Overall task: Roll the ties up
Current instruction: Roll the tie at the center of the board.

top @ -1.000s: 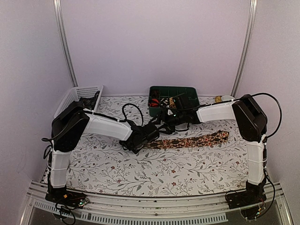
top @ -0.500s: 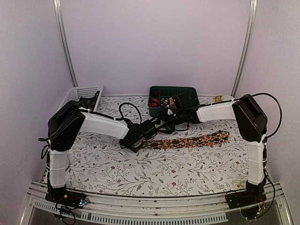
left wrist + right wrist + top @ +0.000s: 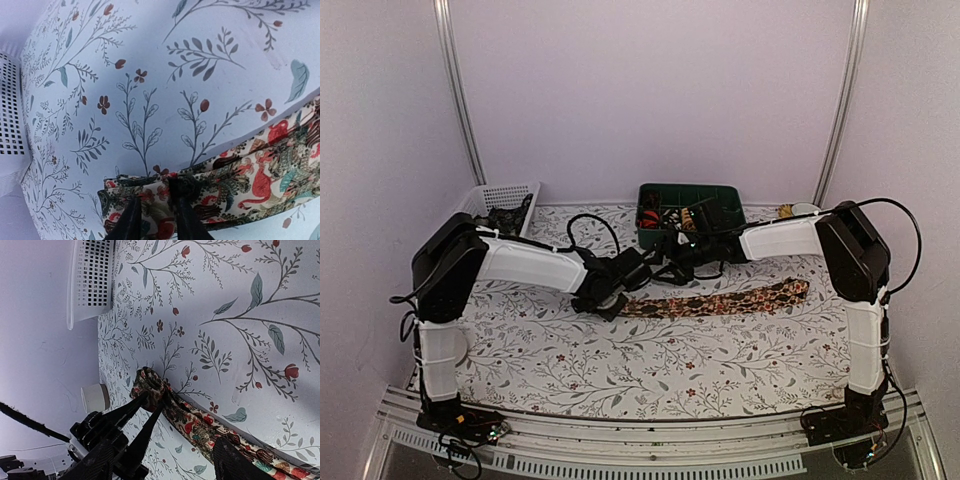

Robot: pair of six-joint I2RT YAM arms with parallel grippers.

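A patterned tie (image 3: 720,300) lies stretched across the floral cloth, its left end folded into a small roll. My left gripper (image 3: 616,300) is opening at that rolled end. In the left wrist view its two fingers (image 3: 131,220) stand apart at the folded tie (image 3: 240,175). My right gripper (image 3: 670,262) hovers open just behind the roll. In the right wrist view its own gripper (image 3: 167,452) spans wide, and the left gripper's thin fingers (image 3: 150,410) stand apart around the roll of the tie (image 3: 152,382).
A green bin (image 3: 692,192) with small items stands at the back centre. A white perforated basket (image 3: 485,200) stands at the back left, also in the right wrist view (image 3: 92,275). A small round object (image 3: 798,210) lies at the back right.
My left arm has swung its elbow further left and back, and its gripper has turned at the tie's left end, which has shifted slightly left. The right arm has not moved.
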